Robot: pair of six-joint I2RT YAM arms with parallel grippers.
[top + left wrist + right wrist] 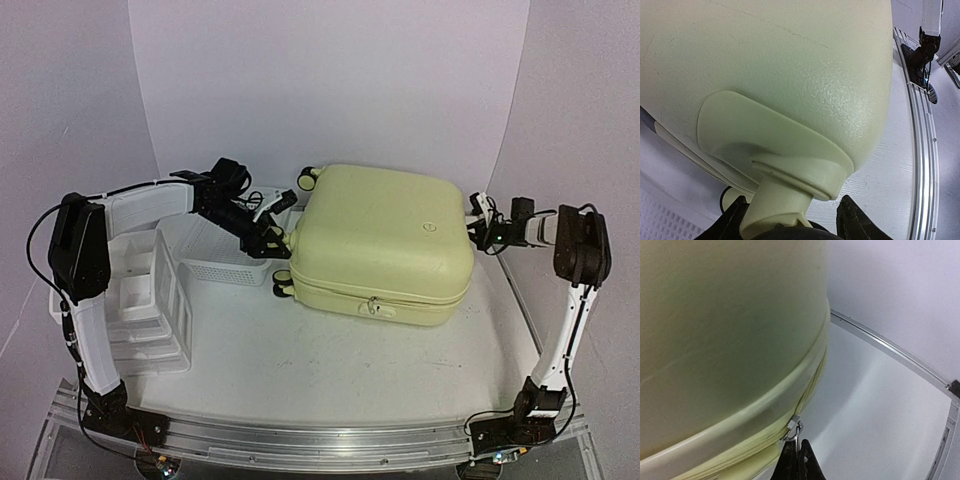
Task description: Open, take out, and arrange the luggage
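At the right-hand corner of the pale yellow suitcase [380, 240], the right pincer [799, 462] is pinched together on the small zipper pull [794, 429]. A tug off the seam line could slip that thin tab free. If the caster [775, 205] twists inside the left pincer [792, 222], which is clamped around it, the case may skid on the desk [300, 370]. Closed and flat, the suitcase lies mid-desk between both pincers, touching each.
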